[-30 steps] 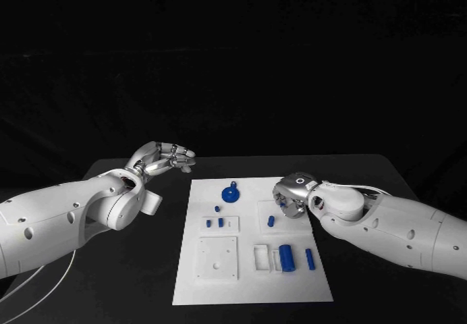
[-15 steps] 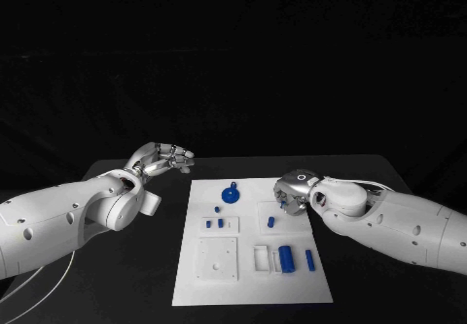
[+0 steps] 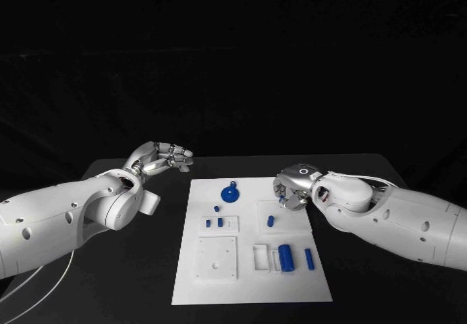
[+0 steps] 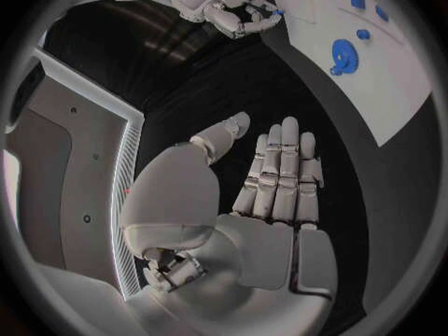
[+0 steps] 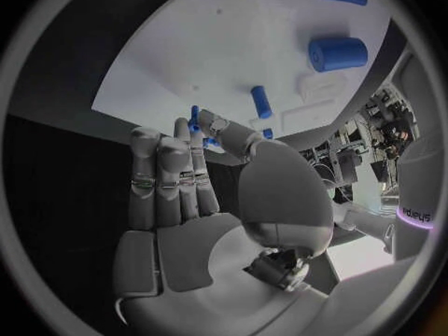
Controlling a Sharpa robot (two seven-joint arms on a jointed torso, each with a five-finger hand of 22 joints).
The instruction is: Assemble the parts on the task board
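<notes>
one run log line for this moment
left hand: open, off board | right hand: holding small blue part over task board right edge | blue gear: on board

task board: white | parts: blue | table: black | hands: silver

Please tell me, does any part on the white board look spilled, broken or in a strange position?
Nothing stands out. The blue parts, such as the gear and the large cylinder, lie in order on the task board. The left hand holds nothing and the right hand holds a small blue part.
</notes>
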